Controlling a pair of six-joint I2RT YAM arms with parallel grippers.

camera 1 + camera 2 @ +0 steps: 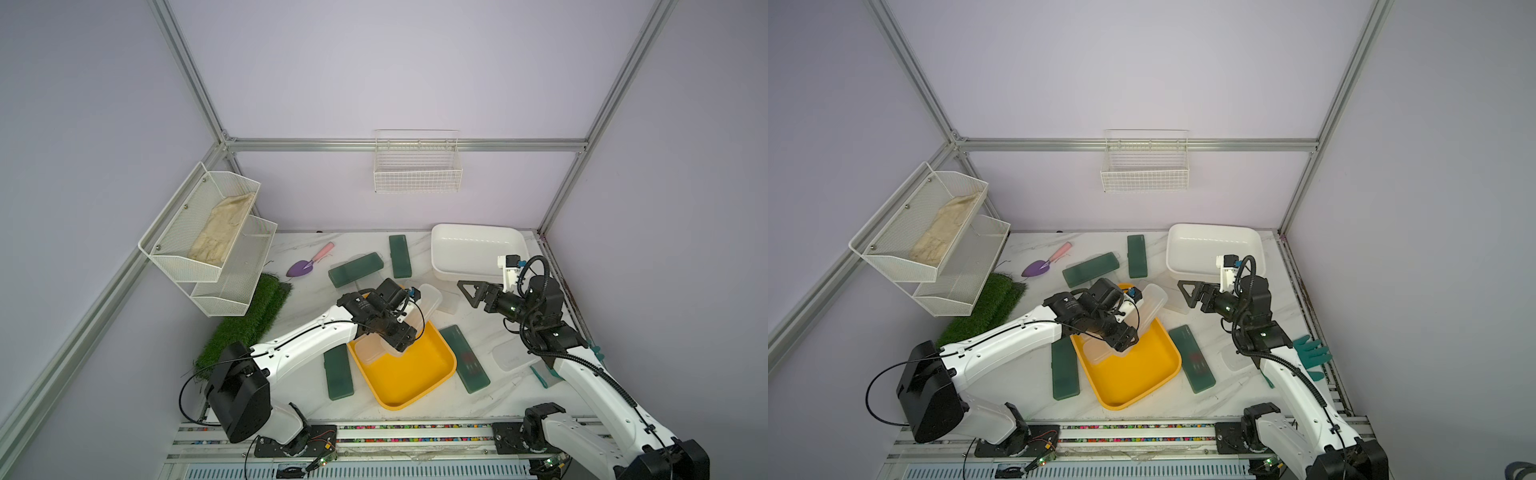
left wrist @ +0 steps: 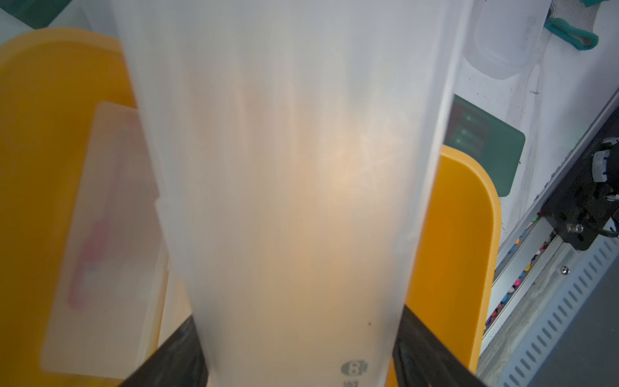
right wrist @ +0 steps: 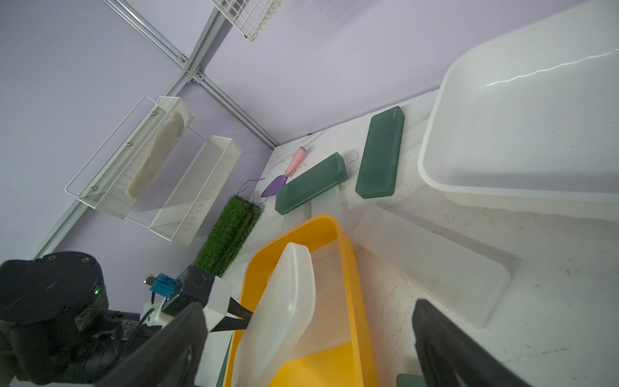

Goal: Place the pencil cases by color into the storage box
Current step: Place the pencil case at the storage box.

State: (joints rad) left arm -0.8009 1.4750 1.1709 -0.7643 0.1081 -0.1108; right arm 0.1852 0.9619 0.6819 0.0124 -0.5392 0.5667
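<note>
Frosted pencil case (image 2: pixel 301 167) — held tilted in our left end effector (image 1: pixel 400 344) — could tip over the rim of the yellow tray (image 1: pixel 454 365); right end effector (image 1: pixel 468 291) gapes empty.

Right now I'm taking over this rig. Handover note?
Left fingers: shut on a frosted case, tilted over the yellow tray.
Right fingers: open, empty, near the white bin.
Done: one frosted case lies in the tray.
Left: the held case, at least two frosted cases and four green cases on the table. The white bin holds nothing.
</note>
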